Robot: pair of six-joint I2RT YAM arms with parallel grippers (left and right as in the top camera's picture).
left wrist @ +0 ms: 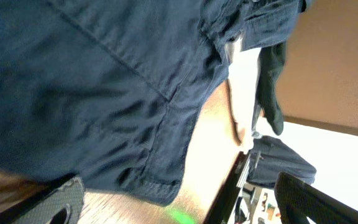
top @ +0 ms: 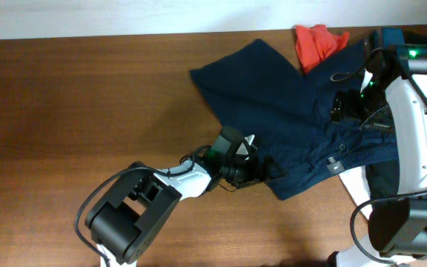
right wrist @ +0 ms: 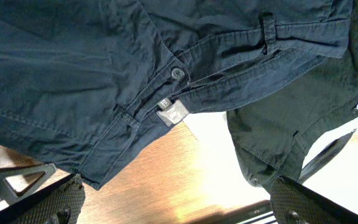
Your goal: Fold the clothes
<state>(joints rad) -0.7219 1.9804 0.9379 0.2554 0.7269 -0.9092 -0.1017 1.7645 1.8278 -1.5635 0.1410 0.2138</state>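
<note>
The clothes are a navy garment [top: 288, 111] lying spread and rumpled on the wooden table, right of centre. Its waistband button [right wrist: 178, 73] and a small label [right wrist: 173, 113] show in the right wrist view. My left gripper [top: 267, 167] is open and empty, low at the garment's near hem [left wrist: 160, 186], which lies just ahead of the fingers [left wrist: 185, 210]. My right gripper [top: 345, 107] hovers open and empty over the waistband area, with bare table between its fingers [right wrist: 182, 205].
A red-orange garment [top: 317, 41] lies at the far edge beside the navy one. A black garment [right wrist: 291, 134] lies against the navy waistband at the right [top: 380, 172]. The table's right edge is close to it. A teal object [top: 391, 34] sits at the far right.
</note>
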